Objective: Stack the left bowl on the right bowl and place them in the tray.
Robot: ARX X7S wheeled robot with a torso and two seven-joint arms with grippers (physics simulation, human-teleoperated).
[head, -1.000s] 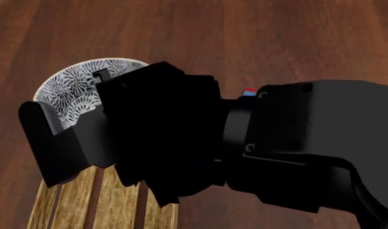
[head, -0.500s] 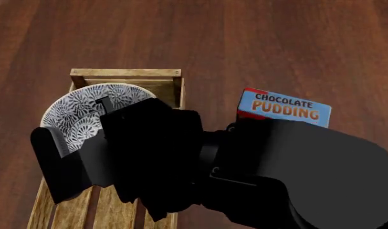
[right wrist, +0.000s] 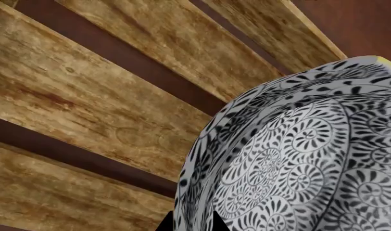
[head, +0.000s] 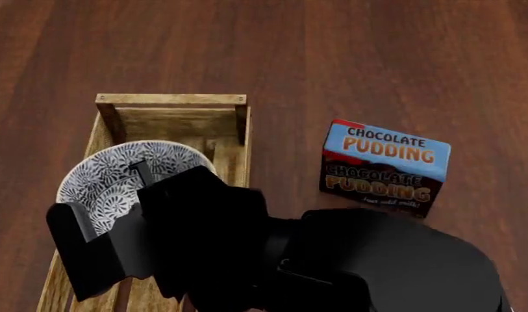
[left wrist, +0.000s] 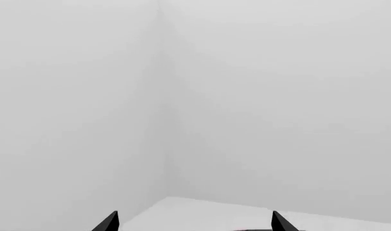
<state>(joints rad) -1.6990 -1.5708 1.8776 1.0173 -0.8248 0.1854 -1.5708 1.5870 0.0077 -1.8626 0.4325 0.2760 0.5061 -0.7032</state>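
While over tray (head: 171, 99), bowl (head: 116, 175) in right pincer (head: 129, 195).

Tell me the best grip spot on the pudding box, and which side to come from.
Come from above and close the tool across the narrow depth of the pudding box, front face to back face, near its top edge. It stands upright on the table, with a broad front and a thin profile, and the space around it looks open. The right tool is busy holding the bowl over the tray.
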